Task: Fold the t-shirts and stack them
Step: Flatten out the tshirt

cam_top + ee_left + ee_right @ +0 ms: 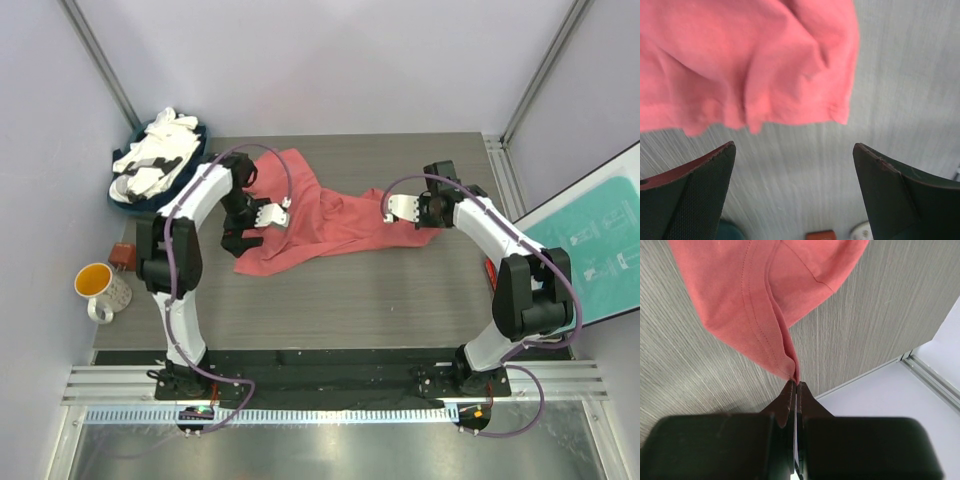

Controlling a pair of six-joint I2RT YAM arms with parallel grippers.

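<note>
A coral-red t-shirt (325, 218) lies crumpled and stretched across the middle of the grey table. My left gripper (243, 225) hangs over its left end, open, with nothing between its fingers. In the left wrist view the shirt's edge (750, 60) lies just beyond the gripper (794, 145), with bare table between the two. My right gripper (393, 213) is shut on the shirt's right hem. The right wrist view shows a fold of stitched hem (765, 295) pinched at the tip of the gripper (796, 383). White and black t-shirts (158, 160) are heaped in a dark navy basket at the table's back left corner.
A white mug with an orange lining (100, 285) and a small red-brown block (123, 255) sit at the table's left edge. A teal-printed board (590, 240) leans at the right. The table's right edge (865, 372) runs close to the right gripper.
</note>
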